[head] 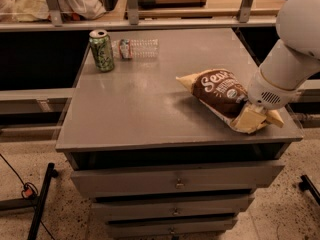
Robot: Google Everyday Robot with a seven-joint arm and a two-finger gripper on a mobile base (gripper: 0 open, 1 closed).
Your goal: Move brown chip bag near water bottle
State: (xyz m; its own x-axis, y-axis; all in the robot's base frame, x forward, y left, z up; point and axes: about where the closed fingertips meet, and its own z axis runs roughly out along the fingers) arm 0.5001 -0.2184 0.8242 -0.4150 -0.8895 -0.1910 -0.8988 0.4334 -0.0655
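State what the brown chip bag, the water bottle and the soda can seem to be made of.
The brown chip bag looks like thin plastic film, slightly glossy, since it is crinkled and puffed. The water bottle looks like clear plastic, with a see-through ribbed wall. The green soda can is probably aluminium, given its shiny bare metal top. The gripper sits at the bag's end farthest from the bottle.

The arm (287, 66) is glossy white: a big rounded shell above, a smooth cylindrical link banded by a thin grey seam, and a wrist housing with a small patch of dark vent dots. Its end effector (256, 119), blocky and cream-yellow, is at the near right corner of the surface (150, 109).
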